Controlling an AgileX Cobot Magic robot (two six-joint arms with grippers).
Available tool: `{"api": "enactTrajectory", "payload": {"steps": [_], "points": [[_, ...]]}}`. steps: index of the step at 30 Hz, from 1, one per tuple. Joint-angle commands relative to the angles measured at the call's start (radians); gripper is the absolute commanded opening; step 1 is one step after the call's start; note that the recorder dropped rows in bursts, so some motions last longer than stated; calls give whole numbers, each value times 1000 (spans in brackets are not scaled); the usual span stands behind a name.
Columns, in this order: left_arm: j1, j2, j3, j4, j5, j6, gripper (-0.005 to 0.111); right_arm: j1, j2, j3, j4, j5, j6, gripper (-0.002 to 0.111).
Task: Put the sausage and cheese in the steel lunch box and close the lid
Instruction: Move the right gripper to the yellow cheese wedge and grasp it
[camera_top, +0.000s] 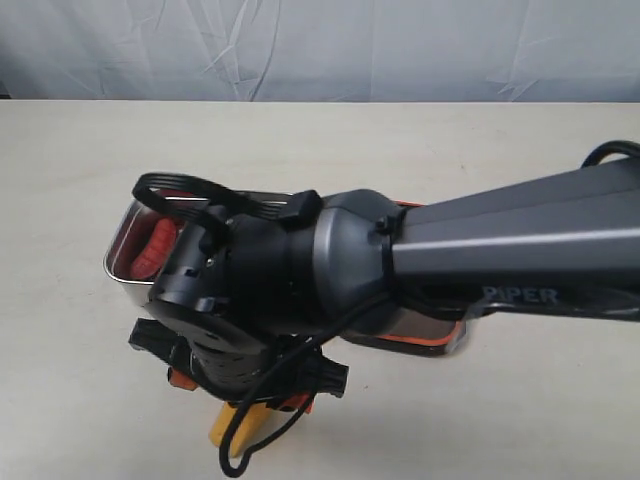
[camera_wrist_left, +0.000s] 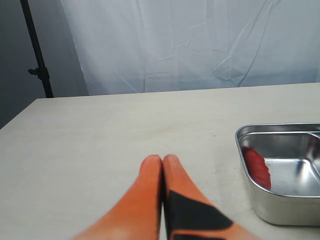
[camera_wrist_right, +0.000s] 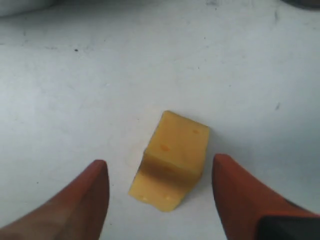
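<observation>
Lab-like test setup, wrinkled white cloth backdrop (camera_wrist_left: 190, 45), pale table (camera_wrist_left: 100, 130), black stand pole (camera_wrist_left: 36, 50)

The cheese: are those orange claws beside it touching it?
Apart. Right wrist view shows bare table between the cheese and each finger of the right gripper.

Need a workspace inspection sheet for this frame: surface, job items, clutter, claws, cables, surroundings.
Surface: pale table, flat.
Job's things: sausage in steel lunch box, end compartment; cheese on table, outside box; lid beside box, mostly hidden under arm.
Clutter: nothing seen.
Claws: left claw shut, empty; right claw open, straddling cheese, not touching.
Cables: black cable looping off right wrist.
Surroundings: white cloth backdrop; black stand.
</observation>
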Motion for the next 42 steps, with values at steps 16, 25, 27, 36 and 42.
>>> {"api": "enactTrajectory", "payload": {"steps": [16,25,27,36,42], "points": [[3,-6,5,-2,-4,0,0,-1,60,2,-11,13,23,58],[3,-6,5,-2,-4,0,0,-1,74,2,-11,21,26,56],[3,-6,5,-2,-4,0,0,-1,79,2,-3,31,26,46],[3,-6,5,-2,-4,0,0,-1,80,2,3,35,14,0],[3,-6,5,-2,-4,0,0,17,0,2,-74,38,-12,0]]}}
